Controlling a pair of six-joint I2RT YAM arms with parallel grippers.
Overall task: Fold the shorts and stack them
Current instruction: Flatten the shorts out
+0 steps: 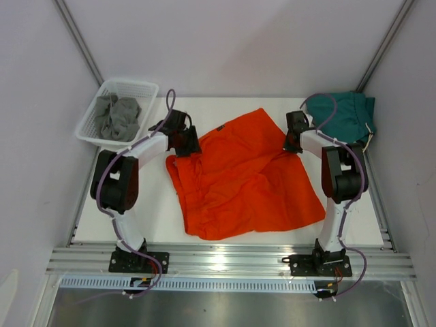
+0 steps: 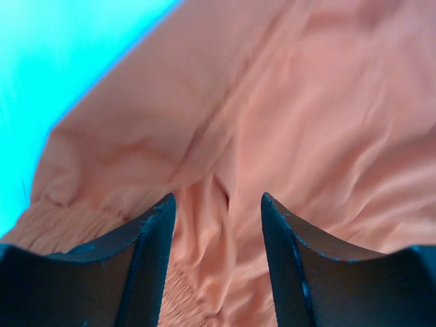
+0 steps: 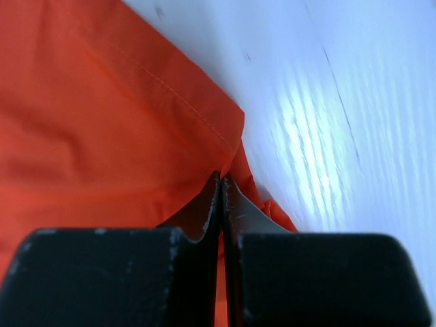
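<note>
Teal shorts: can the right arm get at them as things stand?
Probably not yet. The right tool is shut on an edge of the orange shorts, so it would drag them along. Otherwise the teal shorts lie uncovered at the far right, close beyond that tool.

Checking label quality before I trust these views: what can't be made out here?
- Top view: teal shorts partly behind the right arm; folded or not, unclear.
- Top view: orange shorts corner hidden under the left gripper.
- Top view: grey cloth in the basket too small to identify.
- Right wrist: how much cloth the right gripper pinches, hidden by its fingers.
</note>
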